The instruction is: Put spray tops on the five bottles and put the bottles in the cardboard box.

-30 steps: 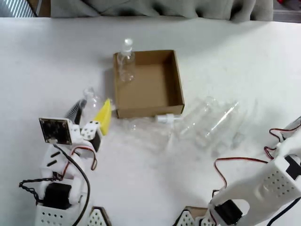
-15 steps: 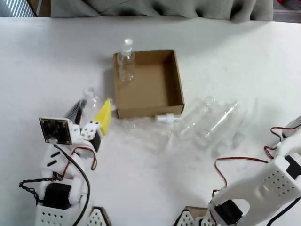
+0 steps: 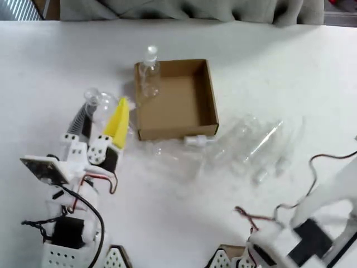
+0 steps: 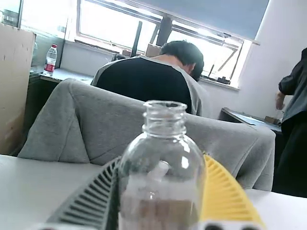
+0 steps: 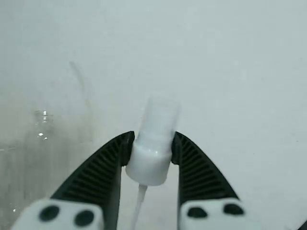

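High view: left claw (image 3: 106, 111) clenched on an open bottle (image 3: 96, 101), just left of the cardboard box (image 3: 173, 132). A capped bottle (image 3: 149, 70) stands in the box's far left corner. Loose bottles (image 3: 251, 142) lie to the right on the worktop (image 3: 279, 61).

Left wrist view: open bottle (image 4: 163, 172) upright, neck bare.

Right wrist view: right claw (image 5: 152, 141) grasping a spray top (image 5: 149, 158), tube trailing.

Best approach, likely: thread the tube straight into the neck, bottle kept plumb. Meet in the open room near of the box, clear of its wall.
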Tool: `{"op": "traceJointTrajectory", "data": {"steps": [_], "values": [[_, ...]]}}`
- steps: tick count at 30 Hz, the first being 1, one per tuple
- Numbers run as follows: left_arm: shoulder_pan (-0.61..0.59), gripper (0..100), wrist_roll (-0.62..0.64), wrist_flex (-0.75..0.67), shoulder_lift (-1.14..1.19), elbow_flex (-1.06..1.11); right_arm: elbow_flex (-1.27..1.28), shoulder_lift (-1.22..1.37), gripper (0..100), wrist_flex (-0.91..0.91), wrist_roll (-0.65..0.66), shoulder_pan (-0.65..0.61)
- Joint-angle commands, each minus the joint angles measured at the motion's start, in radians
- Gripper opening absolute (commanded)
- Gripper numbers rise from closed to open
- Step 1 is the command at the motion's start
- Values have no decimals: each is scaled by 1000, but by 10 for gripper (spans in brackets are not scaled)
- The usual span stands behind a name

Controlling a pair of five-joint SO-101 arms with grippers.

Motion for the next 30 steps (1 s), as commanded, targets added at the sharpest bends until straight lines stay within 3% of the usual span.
{"op": "traceJointTrajectory", "data": {"steps": [1,7,14,22,26,30], "values": [[97,20,6,78,-13,-18,-48,-206,16,54,12,-85],[183,20,-155,236,-13,-17,-46,-414,17,39,0,-318],[189,20,-155,298,-13,-12,-48,-572,18,-140,-51,-615],[183,20,-157,345,-15,-14,34,-565,18,-302,-51,-990],[189,20,-157,367,-36,-14,170,-576,16,-400,-55,-1095],[189,20,-157,433,-91,-28,328,-653,16,-639,-104,-1179]]}}
